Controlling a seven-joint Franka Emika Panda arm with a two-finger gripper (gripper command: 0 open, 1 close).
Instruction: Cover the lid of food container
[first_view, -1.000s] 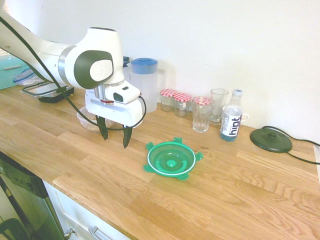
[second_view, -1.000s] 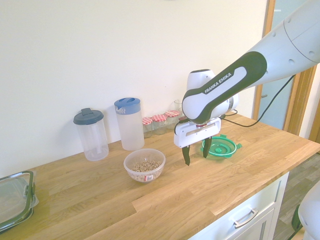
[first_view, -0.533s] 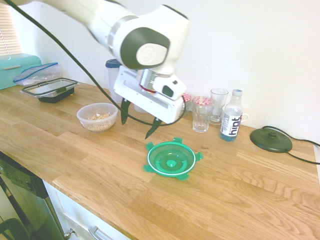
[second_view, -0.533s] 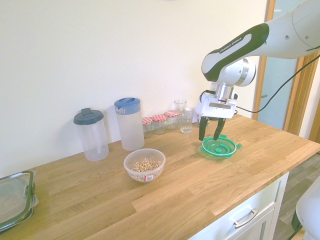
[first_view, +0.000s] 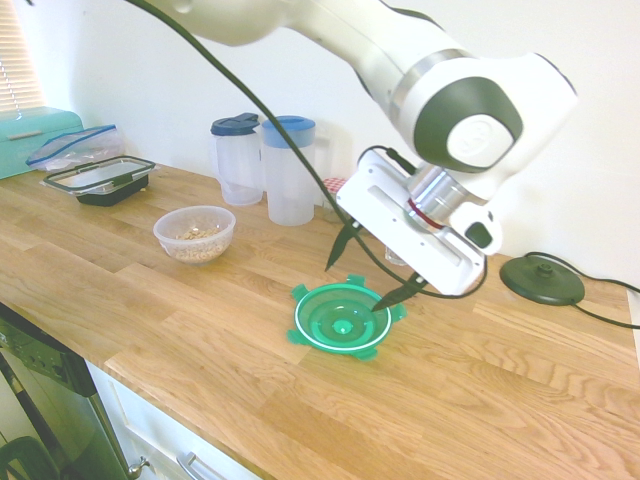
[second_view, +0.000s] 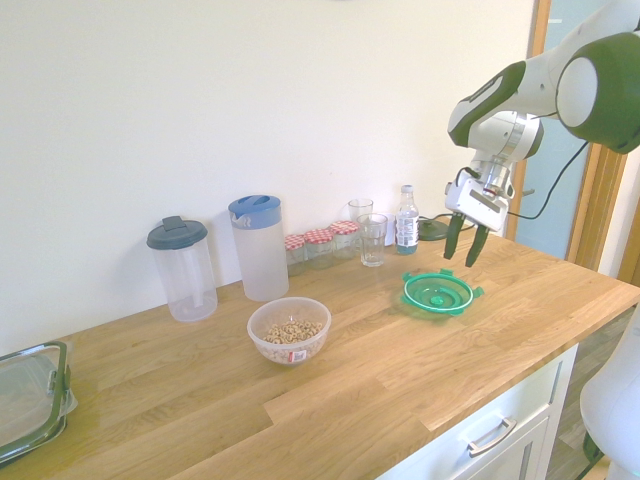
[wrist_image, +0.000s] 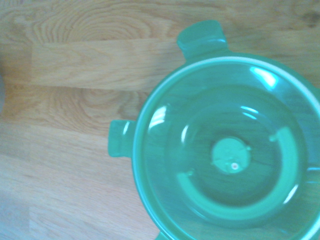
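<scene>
Lid, green and round with snap tabs, lies on the wooden tabletop, well apart from the bowl of beige grain that it isn't on. From where I'm standing, the hand is up over it, fingers spread wide apart, with nothing between them. It's tilted, too, one fingertip lower than the other, and neither looks to be touching the green plastic.

The bowl sits uncovered, clear enough that the food shows through its side. Nearer the wall stand two pitchers, one with a dark top and one with a blue top. Beside them come three jars under red-checked caps, then a couple of glasses and a labelled bottle. Close by the bottle there's a round dark base. Over at the other end, a dark-rimmed rectangular box rests near a plastic bag.
</scene>
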